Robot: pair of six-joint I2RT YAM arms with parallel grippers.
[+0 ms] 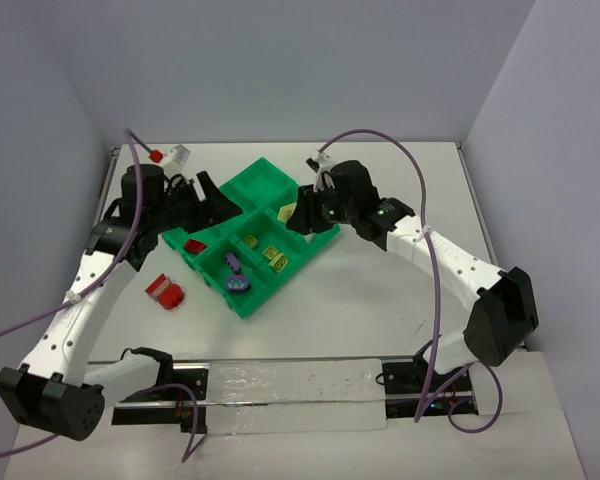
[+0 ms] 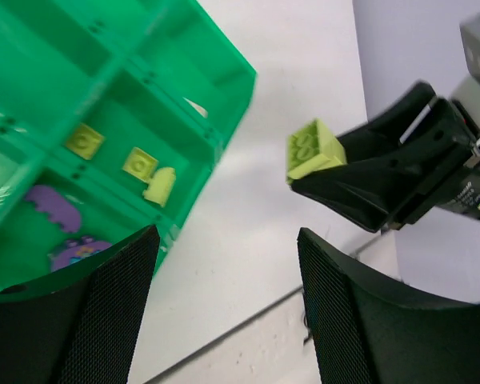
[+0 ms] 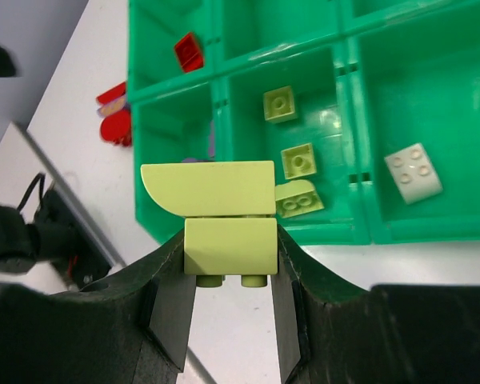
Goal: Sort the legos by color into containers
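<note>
Right claw (image 3: 229, 276): clamped on a yellow-green lego stack (image 3: 216, 192), gripped by its sides so that it can be dropped cleanly.
Held stack: kept in the air near the green tray (image 3: 336, 234); judged bound for the bin (image 3: 248, 160) where three matching bricks lie.
Left claw (image 2: 224, 304): fingers apart, nothing held.
Red legos (image 1: 165, 291): partly in a tray bin, partly unsorted on the counter.
Writing: none readable.

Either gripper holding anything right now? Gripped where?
Right gripper holds a yellow-green lego stack, pinched across the lower brick's two sides. Left gripper is open and empty.
</note>
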